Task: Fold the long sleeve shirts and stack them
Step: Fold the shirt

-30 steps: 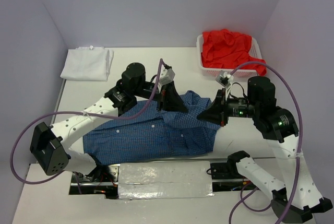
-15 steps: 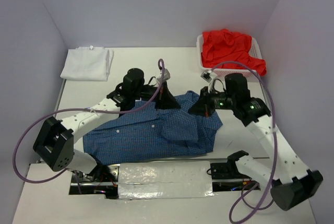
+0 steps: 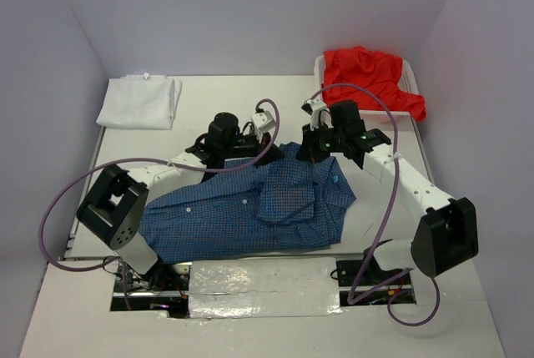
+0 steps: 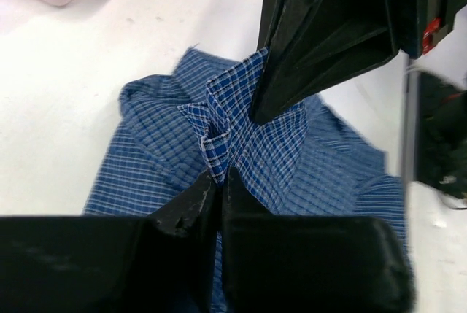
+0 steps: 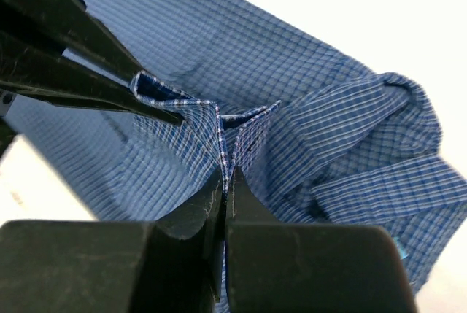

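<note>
Cloth was bunched up between the two arms near the middle of the desk [image 3: 217, 99]. The blue checked shirt [image 3: 209, 220] lay spread there, button side up, its far right part rumpled and doubled over on itself. Along its far edge a small peak of fabric stood up off the surface.

From its own wrist camera, the left end effector [image 4: 217, 174] had its fingers drawn almost together, only a thin slit between them, with a folded nub of the checked fabric caught at the tips. The right end effector [image 5: 225, 178] was pressed tight together, pinching another fold of the same shirt. The two sets of tips came in from opposite sides and sat just beside each other on that raised ridge.

A plain white shirt [image 3: 139, 101] lay folded flat at the far left corner of the desk, well apart from the arms. At the far right, a red shirt [image 3: 367, 74] was heaped in a white mesh basket [image 3: 320, 83], spilling over its near right rim.
</note>
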`<action>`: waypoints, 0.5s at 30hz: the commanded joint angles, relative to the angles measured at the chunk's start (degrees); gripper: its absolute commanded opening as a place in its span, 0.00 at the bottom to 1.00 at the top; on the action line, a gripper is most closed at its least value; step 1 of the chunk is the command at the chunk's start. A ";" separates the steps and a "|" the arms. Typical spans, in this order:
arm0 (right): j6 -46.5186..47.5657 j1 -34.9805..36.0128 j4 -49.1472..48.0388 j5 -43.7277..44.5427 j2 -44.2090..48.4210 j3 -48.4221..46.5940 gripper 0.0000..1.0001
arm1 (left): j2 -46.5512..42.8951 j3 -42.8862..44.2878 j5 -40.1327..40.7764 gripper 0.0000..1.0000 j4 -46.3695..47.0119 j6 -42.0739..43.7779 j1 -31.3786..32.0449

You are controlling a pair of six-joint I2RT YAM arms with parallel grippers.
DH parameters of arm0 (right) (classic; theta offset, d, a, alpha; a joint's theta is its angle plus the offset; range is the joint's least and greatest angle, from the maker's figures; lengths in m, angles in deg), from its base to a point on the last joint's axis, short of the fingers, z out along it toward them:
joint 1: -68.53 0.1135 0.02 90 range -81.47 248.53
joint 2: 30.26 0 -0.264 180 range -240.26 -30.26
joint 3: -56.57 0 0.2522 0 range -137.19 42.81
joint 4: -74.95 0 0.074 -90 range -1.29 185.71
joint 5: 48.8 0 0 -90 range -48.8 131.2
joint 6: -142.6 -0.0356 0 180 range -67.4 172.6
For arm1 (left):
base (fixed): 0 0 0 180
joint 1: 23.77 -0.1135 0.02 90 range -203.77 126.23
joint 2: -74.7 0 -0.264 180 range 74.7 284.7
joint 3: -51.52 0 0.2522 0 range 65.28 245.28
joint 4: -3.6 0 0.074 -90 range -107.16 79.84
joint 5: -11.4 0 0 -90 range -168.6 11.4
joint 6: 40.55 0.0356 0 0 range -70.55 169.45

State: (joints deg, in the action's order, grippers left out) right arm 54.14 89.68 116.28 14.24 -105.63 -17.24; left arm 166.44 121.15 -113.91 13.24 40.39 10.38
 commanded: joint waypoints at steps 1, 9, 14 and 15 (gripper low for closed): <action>3.38 0.12 -5.94 4.36 -1.35 -2.53 0.00 | 2.12 0.72 2.61 0.12 4.72 6.59 -0.58; 9.61 0.12 -17.01 4.20 -1.44 4.41 0.00 | 7.66 1.87 -0.28 0.00 9.38 20.45 -1.28; 12.78 0.12 -17.90 2.62 -5.48 5.38 0.10 | 10.21 3.27 -2.48 0.00 7.02 33.89 -1.28; 13.05 0.12 -17.99 2.27 -5.92 5.82 0.15 | 10.73 3.71 -4.40 0.00 5.36 36.28 -1.28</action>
State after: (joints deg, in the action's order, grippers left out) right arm 63.50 89.83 102.82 16.75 -110.13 -11.91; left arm 175.82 122.57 -114.30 19.70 64.06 9.68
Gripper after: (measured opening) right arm 0.123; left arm 0.120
